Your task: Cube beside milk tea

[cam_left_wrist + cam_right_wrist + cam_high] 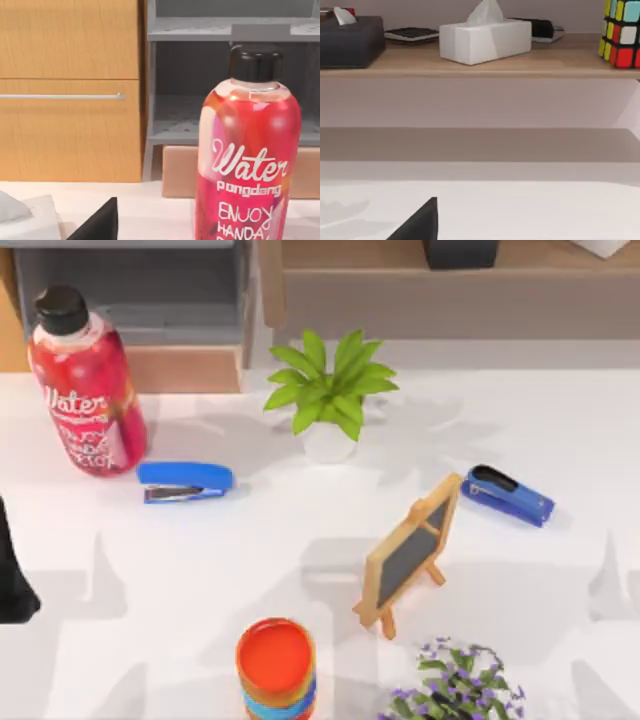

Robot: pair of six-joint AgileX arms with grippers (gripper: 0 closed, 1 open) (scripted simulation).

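Note:
The cube (621, 33), a colour-tiled puzzle cube, stands on a wooden shelf (470, 62) at the back, seen in the right wrist view. A cup with an orange top and a blue band (276, 665), which I take for the milk tea, stands at the table's front edge near the middle. My left gripper (12, 580) is a dark shape at the table's left edge, and a dark part of it (97, 225) faces the red water bottle (247, 150). A dark part of my right gripper (417, 222) sits low over the white table, facing the shelf.
The red water bottle (87, 385) stands back left, with a blue stapler (185, 481) to its right. A potted plant (330, 395) is at the back centre. A small easel blackboard (410, 550), a second blue stapler (507, 495) and purple flowers (455, 685) are on the right. A white tissue box (485, 37) sits on the shelf.

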